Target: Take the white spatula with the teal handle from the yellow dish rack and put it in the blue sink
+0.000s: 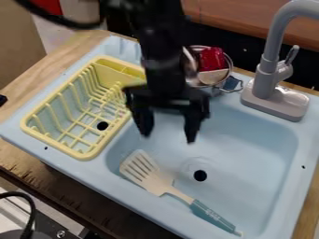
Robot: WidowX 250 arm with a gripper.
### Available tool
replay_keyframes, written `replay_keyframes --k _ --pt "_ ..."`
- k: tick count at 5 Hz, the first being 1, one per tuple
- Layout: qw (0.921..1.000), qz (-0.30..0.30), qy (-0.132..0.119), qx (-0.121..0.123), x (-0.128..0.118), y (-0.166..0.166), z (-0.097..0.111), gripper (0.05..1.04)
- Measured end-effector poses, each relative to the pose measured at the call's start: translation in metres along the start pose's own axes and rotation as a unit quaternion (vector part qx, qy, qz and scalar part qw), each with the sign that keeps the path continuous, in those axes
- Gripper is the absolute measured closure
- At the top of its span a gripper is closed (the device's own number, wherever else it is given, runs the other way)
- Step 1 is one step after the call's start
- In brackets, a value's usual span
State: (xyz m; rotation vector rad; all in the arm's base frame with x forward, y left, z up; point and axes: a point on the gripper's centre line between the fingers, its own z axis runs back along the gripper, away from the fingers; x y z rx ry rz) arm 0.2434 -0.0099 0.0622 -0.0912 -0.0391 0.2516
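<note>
Spatula [151,183] lies in my blue sink [257,154], its slotted head cream, handle teal; my pincer [168,138] hangs with fingers apart.

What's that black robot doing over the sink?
The robot's gripper hangs open over the blue sink, holding nothing. Below it, a spatula with a blue-green handle lies in the sink, beside the drain hole. A yellow dish rack sits on one side, and a grey tap stands at the back.
</note>
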Motion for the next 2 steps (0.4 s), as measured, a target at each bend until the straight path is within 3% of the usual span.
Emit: replay_keyframes --k 1,2 --pt "0.9994 -0.033 -0.003 0.000 0.011 0.022 0.007 0.084" --pt "0.9988 -0.043 -0.011 0.018 0.023 0.042 0.007 0.084"
